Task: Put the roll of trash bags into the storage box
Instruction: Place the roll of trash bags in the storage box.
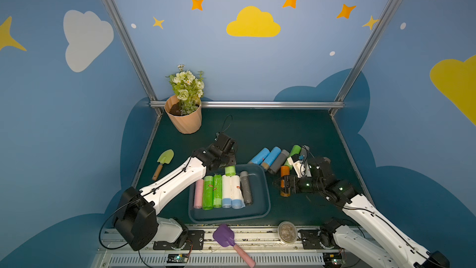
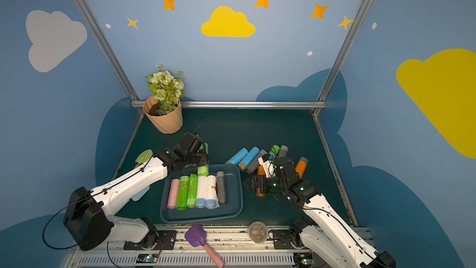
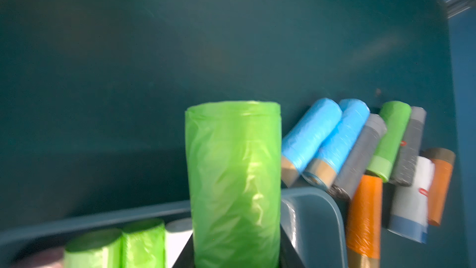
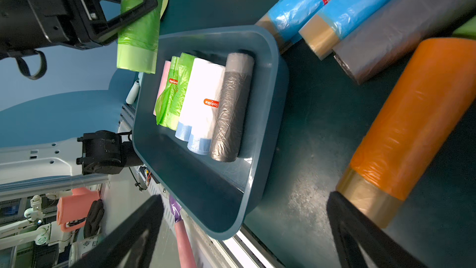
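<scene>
My left tool (image 4: 140, 9) is clenched on the green roll of trash bags (image 3: 233, 184) (glossy, crinkled plastic, with a paler band at one end). I hold it below centre in both top views, over the far rim of the storage box (image 1: 265, 197). My right tool (image 1: 280, 185) gapes wide beside an orange roll (image 1: 285, 170).

Soft even overhead light, dim dark bench (image 1: 257, 130), wide-angle bending at the edges of both top views, left wrist view motion-blurred, green roll (image 3: 233, 184) in left gripper (image 4: 140, 14) soft-edged, right gripper (image 4: 244, 195) fingers (image 4: 134, 238) defocused, pale sheen on bench between them
</scene>
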